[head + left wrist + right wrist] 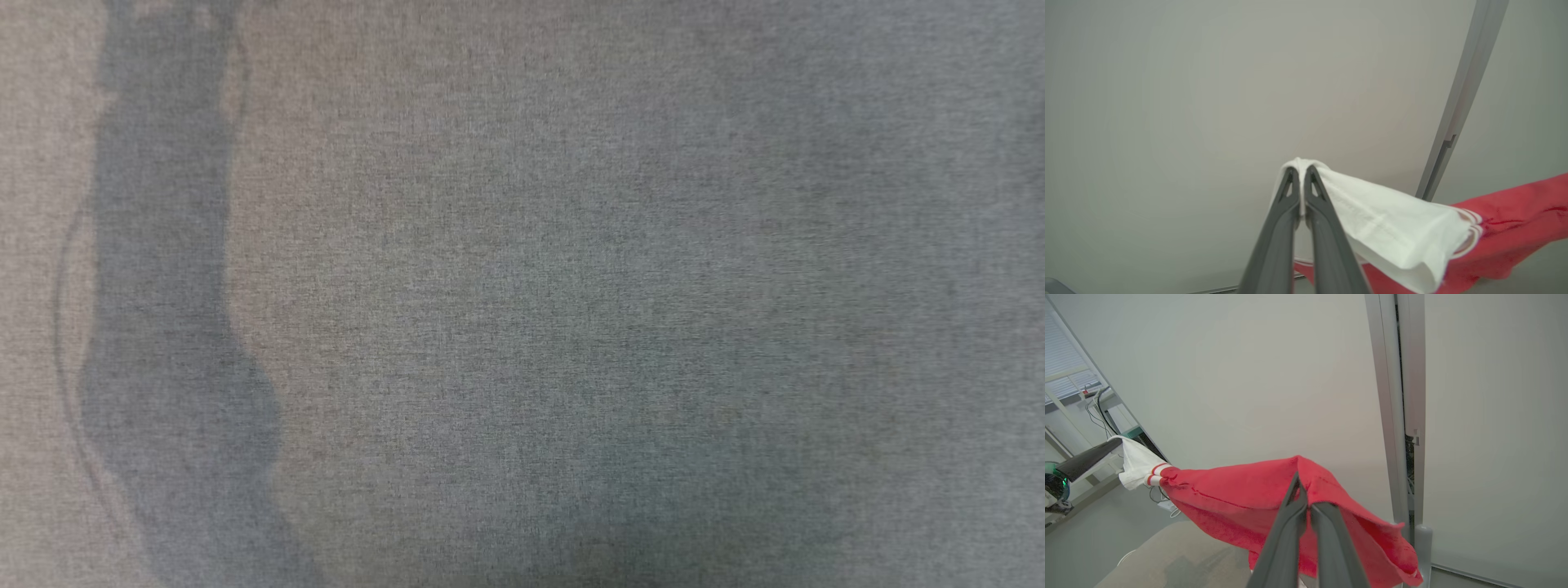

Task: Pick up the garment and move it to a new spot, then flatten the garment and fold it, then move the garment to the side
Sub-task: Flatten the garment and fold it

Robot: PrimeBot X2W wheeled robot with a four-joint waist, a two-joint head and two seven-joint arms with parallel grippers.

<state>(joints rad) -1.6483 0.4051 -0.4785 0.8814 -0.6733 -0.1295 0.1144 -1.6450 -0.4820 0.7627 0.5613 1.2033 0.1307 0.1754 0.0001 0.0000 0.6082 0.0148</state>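
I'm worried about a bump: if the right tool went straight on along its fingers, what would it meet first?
Beyond the red garment it pinches, the right tool would likely meet the pale wall, left of the grey post; how far off is unclear.

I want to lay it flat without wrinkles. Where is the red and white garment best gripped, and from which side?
Probably at its two far ends, each from the outside, as now: the left gripper pinches the white end, the right gripper the red end. The garment hangs stretched between them, so it should spread when lowered.
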